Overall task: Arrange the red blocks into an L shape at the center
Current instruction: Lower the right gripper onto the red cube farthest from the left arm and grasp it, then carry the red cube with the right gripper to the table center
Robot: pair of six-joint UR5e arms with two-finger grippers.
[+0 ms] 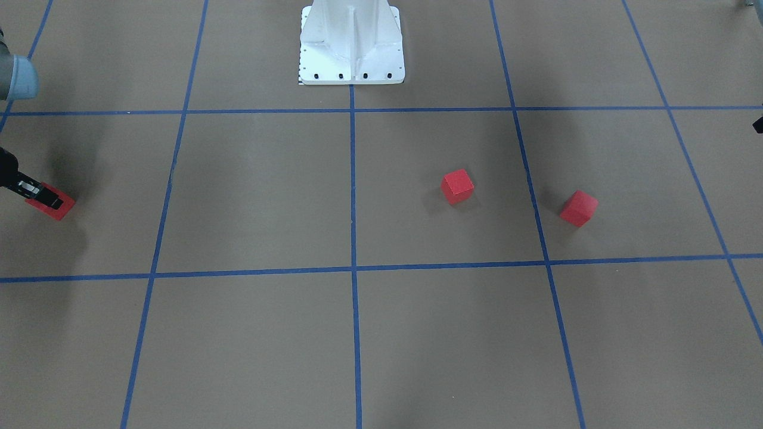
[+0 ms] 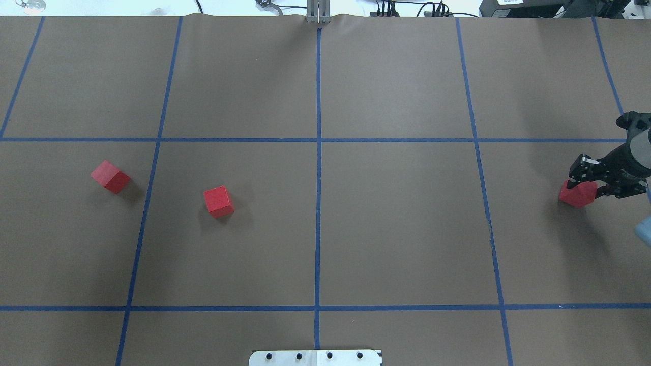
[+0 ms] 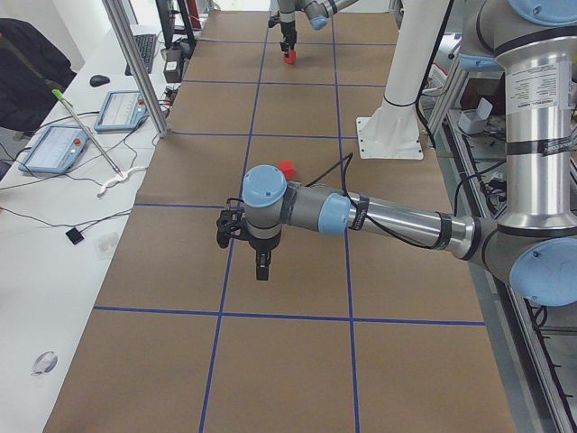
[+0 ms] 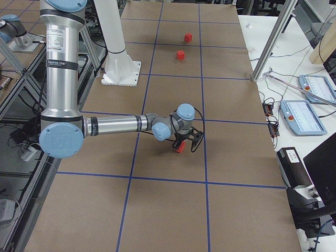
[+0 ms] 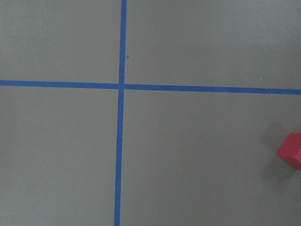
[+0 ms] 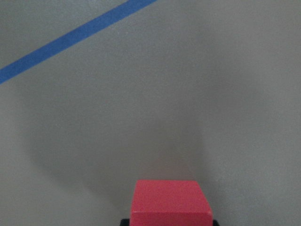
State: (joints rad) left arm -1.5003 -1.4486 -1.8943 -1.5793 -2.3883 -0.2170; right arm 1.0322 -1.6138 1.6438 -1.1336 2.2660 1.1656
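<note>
A: R pincer [image 2: 586, 185]?
B: I've got it clamped on a red block [image 2: 573, 196]. 2nd block [image 2: 218, 202] & 3rd block [image 2: 111, 176] lie well off to its left, past the center [image 2: 356, 223].
A: L pincer [image 3: 261, 271]?
B: Mine points down; can't tell if apart or together.

Thin blue tape lines [image 2: 152, 140] are laid in a grid over brown paper [image 2: 76, 76]. Along the paper's long edge a white bench [image 3: 27, 298] is seen. Two tablets [image 3: 122, 110] are laid on it, near a keyboard [image 3: 144, 52] and a mouse [image 3: 99, 80]. A metal post [image 3: 135, 63] is stood at the bench's edge. A green-tipped rod [image 3: 86, 131] is rested beside the tablets.
</note>
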